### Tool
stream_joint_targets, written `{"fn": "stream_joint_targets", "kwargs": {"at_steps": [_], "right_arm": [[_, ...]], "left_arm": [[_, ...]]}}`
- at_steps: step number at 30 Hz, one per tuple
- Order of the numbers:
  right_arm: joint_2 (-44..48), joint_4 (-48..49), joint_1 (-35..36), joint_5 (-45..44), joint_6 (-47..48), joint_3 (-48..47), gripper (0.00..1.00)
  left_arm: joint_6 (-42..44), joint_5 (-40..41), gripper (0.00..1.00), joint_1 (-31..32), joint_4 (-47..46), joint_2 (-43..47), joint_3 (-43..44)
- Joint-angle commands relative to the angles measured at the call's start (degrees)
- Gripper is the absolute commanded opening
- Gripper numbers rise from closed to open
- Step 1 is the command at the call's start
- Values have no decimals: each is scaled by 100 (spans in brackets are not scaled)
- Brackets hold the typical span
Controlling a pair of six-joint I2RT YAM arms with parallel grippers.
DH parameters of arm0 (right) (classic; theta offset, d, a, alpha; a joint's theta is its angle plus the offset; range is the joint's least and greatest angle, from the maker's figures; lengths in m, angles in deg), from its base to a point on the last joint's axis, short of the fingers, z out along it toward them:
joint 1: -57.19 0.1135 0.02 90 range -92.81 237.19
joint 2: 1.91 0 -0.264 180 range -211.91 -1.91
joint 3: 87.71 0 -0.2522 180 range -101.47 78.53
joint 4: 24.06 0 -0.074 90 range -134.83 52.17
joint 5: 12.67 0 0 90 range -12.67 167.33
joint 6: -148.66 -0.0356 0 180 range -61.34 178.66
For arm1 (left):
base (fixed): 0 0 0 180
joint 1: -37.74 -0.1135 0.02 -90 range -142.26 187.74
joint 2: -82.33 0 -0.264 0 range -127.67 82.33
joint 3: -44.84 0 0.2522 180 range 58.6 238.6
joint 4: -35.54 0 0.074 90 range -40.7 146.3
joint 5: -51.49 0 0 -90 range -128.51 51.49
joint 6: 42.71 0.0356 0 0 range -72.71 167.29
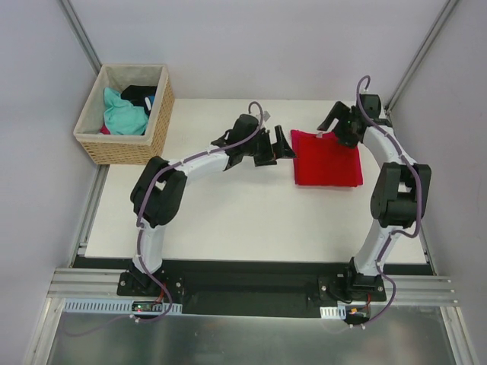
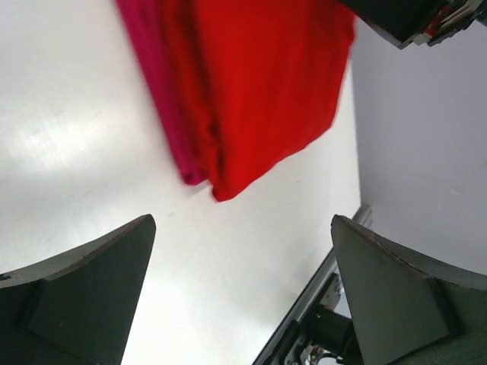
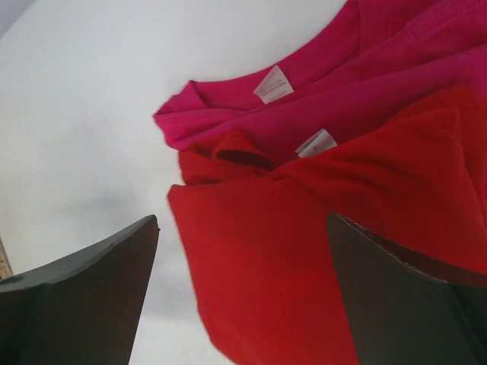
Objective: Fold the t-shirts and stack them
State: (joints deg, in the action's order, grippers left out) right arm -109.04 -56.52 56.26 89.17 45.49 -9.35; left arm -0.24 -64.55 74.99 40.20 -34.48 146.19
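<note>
A folded red t-shirt [image 1: 326,159] lies on top of a folded magenta-pink t-shirt at the table's back right. The pink edge [image 2: 156,84] shows beside the red one [image 2: 259,84] in the left wrist view. In the right wrist view the red shirt [image 3: 304,251] overlaps the pink shirt [image 3: 365,84], and both white neck labels show. My left gripper [image 1: 283,144] is open and empty just left of the stack. My right gripper [image 1: 329,125] is open above the stack's back edge, holding nothing.
A woven wicker basket [image 1: 124,144] at the back left holds teal and dark cloth [image 1: 124,112]. Grey walls close in the table on the left, back and right. The table's right edge and metal rail [image 2: 319,304] run near the stack.
</note>
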Motion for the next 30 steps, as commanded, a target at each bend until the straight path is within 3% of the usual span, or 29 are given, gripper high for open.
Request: {"fn": "stream_joint_targets", "kwargs": {"at_steps": [1, 9, 30], "right_arm": [[-518, 331, -56, 126, -19, 86, 95], [-765, 648, 110, 21, -247, 832, 95], [69, 552, 1534, -1006, -529, 1572, 96]], "left_arm": [[200, 205, 99, -174, -109, 843, -654], [165, 301, 99, -394, -460, 1450, -1823], [139, 469, 99, -535, -522, 2822, -3116]]}}
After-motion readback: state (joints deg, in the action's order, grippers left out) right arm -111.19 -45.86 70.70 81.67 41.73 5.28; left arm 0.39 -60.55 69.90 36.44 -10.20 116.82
